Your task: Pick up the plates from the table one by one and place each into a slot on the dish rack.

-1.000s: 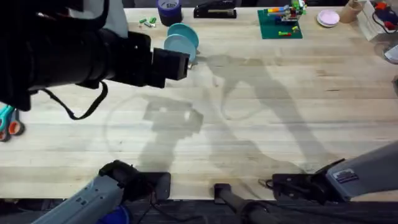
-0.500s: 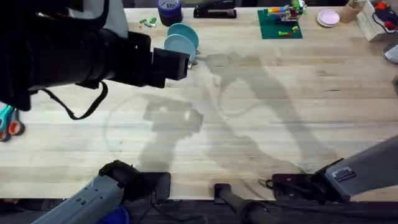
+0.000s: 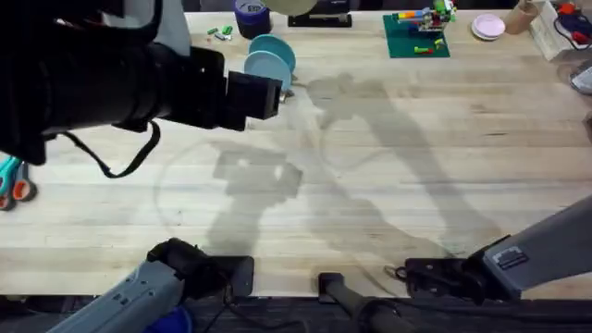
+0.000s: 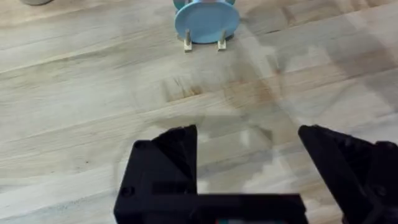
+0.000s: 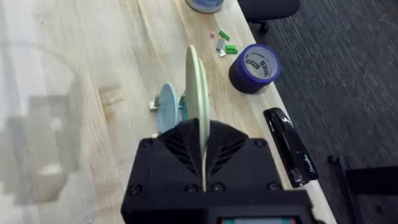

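the right gripper (image 5: 200,149) is clamped on the thin rim of a pale yellow-green plate (image 5: 196,87), held edge-on and upright between its black fingers. below it, two light blue plates (image 5: 168,107) stand on edge in the dish rack (image 5: 154,104), a tiny pale wooden frame with thin pegs. the left gripper (image 4: 249,155) hangs with its black jaws spread wide and nothing between them, above the bare table (image 4: 81,112), whose light planks show long grain. at its 12 o'clock a round, smooth blue plate (image 4: 206,21) sits upright in the rack's pegs (image 4: 188,43). in the overhead view the blue plates (image 3: 270,61) sit at the table's 11 o'clock, with a purple tape roll (image 3: 252,17) just beyond and a black stapler (image 3: 320,17) beside that.
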Available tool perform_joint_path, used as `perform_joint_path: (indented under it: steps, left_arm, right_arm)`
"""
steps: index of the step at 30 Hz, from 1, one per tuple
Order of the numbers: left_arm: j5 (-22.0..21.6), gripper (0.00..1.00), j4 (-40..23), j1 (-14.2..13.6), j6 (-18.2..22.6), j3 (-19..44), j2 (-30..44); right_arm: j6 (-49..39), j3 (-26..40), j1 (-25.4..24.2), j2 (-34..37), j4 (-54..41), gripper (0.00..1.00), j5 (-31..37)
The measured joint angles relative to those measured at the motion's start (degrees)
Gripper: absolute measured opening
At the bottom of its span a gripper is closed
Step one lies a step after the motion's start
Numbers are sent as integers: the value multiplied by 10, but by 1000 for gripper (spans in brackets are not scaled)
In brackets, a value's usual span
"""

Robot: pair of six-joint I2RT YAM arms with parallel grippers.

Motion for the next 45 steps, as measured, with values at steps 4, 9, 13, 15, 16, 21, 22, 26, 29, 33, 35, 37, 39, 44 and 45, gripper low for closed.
perform_joint_path:
  steps: [4, 9, 13, 15, 16, 21, 22, 26, 29, 33, 35, 37, 39, 44, 45]
  left_arm:
    - [0, 993, 0, 0, 0, 0, 0]
    - [0, 993, 0, 0, 0, 0, 0]
    - [0, 993, 0, 0, 0, 0, 0]
    - [0, 993, 0, 0, 0, 0, 0]
    - [0, 993, 0, 0, 0, 0, 0]
    - [0, 993, 0, 0, 0, 0, 0]
    - [0, 993, 0, 0, 0, 0, 0]
    - [0, 993, 0, 0, 0, 0, 0]
    - [0, 992, 0, 0, 0, 0, 0]
    - [0, 993, 0, 0, 0, 0, 0]
    - [0, 993, 0, 0, 0, 0, 0]
    - [0, 992, 0, 0, 1, 0, 0]
    - [0, 993, 0, 0, 1, 0, 0]
    - [0, 993, 0, 0, 1, 0, 0]
    - [0, 993, 0, 0, 2, 0, 0]
  right_arm:
    - [0, 0, 0, 0, -2, 30, 0]
    - [4, 0, 1, 0, -2, 29, 2]
    - [11, 0, 3, 0, -2, 29, 29]
    - [15, 0, 4, 0, -4, 29, 40]
    - [17, 0, 4, 0, -7, 29, 45]
    - [28, 8, 6, 6, -14, 29, 55]
    - [30, 14, 6, 10, -19, 28, 56]
    - [34, 56, 7, 36, -53, 28, 58]
    - [34, 94, 12, 59, -72, 28, 60]
    - [37, 125, 19, 82, -77, 28, 60]
    - [39, 129, 22, 87, -78, 28, 60]
    - [41, 131, 24, 91, -81, 28, 60]
    - [43, 131, 25, 96, -85, 28, 61]
    - [45, 131, 31, 123, -86, 28, 77]
    - [45, 131, 32, 129, -86, 28, 78]
